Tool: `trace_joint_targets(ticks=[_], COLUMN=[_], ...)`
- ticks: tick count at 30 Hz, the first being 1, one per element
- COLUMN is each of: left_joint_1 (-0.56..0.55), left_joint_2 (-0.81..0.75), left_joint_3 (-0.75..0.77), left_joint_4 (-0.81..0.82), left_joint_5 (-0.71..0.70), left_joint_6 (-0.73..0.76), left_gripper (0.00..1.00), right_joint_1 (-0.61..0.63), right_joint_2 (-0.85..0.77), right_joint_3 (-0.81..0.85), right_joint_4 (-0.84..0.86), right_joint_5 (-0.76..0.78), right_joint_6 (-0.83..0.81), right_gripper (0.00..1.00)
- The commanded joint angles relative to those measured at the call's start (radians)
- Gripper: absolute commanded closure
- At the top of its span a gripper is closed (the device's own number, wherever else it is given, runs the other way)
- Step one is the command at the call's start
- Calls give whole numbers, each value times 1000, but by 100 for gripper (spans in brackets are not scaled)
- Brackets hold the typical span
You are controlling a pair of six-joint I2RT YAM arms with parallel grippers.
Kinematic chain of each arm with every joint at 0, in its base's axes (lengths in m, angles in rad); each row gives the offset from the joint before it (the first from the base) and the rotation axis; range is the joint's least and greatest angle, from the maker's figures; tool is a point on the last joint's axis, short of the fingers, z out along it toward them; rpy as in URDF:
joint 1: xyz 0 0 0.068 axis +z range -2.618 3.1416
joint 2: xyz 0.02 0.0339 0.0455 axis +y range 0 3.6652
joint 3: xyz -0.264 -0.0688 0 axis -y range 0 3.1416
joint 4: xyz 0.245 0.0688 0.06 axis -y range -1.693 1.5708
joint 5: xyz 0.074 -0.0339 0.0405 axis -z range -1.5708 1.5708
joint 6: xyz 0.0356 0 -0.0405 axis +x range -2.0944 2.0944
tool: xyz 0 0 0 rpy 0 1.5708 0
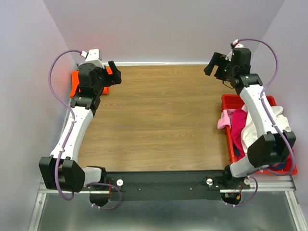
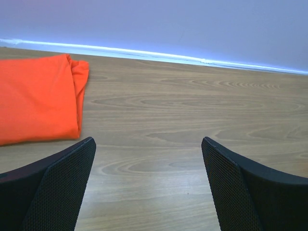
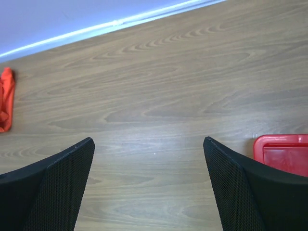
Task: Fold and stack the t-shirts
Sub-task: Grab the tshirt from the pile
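Top view, clock directions taken from the table (image 1: 159, 120) centre, 12 being the far wall.

One orange t-shirt (image 2: 38, 103) is lying folded flat on the wood at about 10 o'clock, in the far left corner. From above, the left arm's wrist is sitting over it and hiding most of it. The left wrist view is showing it at about 10 o'clock of the fingers, apart from them.

One red bin (image 1: 230, 103) is sitting at the right edge, about 3 to 4 o'clock. Four shirts are showing in it, all crumpled:
- pale pink shirt (image 1: 223, 120), hanging over the bin's left wall
- magenta shirt (image 1: 237, 131), beside the pink one
- cream-white shirt (image 1: 251, 131), bunched toward the right
- dark blue shirt, peeking out from under the others

The right arm's white link is crossing over the bin lengthwise and blocking part of the pile, so can't tell if more shirts are lying under it.

Two arms, two claws. The left gripper (image 1: 114, 74) is hovering at about 11 o'clock, fingers spread wide apart, nothing between them but bare wood. The right gripper (image 1: 215, 67) is hovering at about 1 o'clock, fingers also wide apart and gripping nothing. Its wrist view is catching a bin corner at 4 o'clock and a sliver of orange at 9 o'clock.

The middle of the table is showing only wood grain. Pale walls are closing in three sides.
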Motion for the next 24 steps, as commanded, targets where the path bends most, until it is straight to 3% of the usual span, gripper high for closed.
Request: trace_joint_targets(ticks=[1, 7, 14, 18, 24], left_joint_1=[5, 5, 5, 5, 5], left_joint_2=[10, 1, -24, -36, -59], left_joint_3=[36, 30, -6, -35, -78], left_joint_4=[26, 32, 52, 51, 46], left_joint_5=[-9, -10, 10, 20, 27], left_joint_6=[-14, -5, 34, 55, 72], left_gripper=[2, 2, 2, 2, 2], right_joint_1=[3, 3, 1, 1, -8], right_joint_2=[-86, -229, -310, -324, -336], right_joint_3=[-42, -172, -281, -294, -268], right_joint_4=[88, 246, 251, 83, -296], right_joint_5=[40, 49, 196, 365, 840], right_joint_6=[18, 60, 133, 252, 471], right_gripper=[0, 0, 0, 0, 0])
